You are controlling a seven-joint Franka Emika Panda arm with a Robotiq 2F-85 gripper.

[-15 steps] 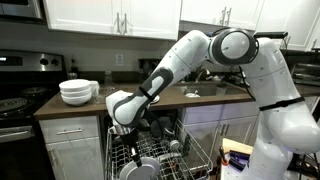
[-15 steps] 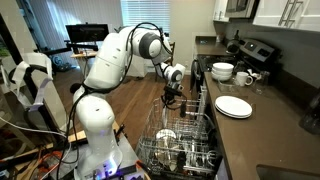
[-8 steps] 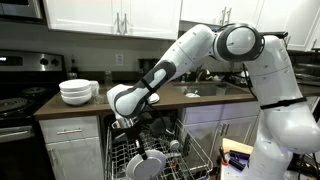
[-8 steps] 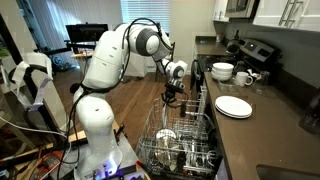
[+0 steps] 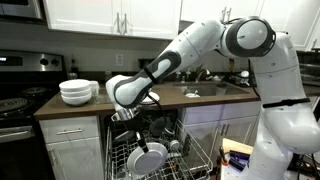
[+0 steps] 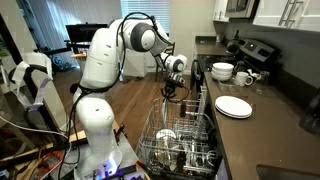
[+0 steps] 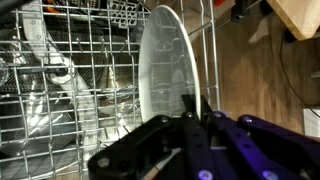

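White plate (image 7: 165,70) pinched by its rim in the tightly closed claw (image 7: 197,118)

A plate (image 5: 148,159) is held upright above the dishwasher rack (image 5: 196,152). Bowls (image 5: 78,92) are stacked on the counter (image 5: 55,108) beside the rack.

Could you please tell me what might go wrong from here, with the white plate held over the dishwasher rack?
1. The end effector pinches the plate only at its rim, so the plate might slip or swing and drop.
2. The plate hangs close to the rack wires and could catch on them.
3. The counter edge sits higher up nearby; a careless lift might clip it.
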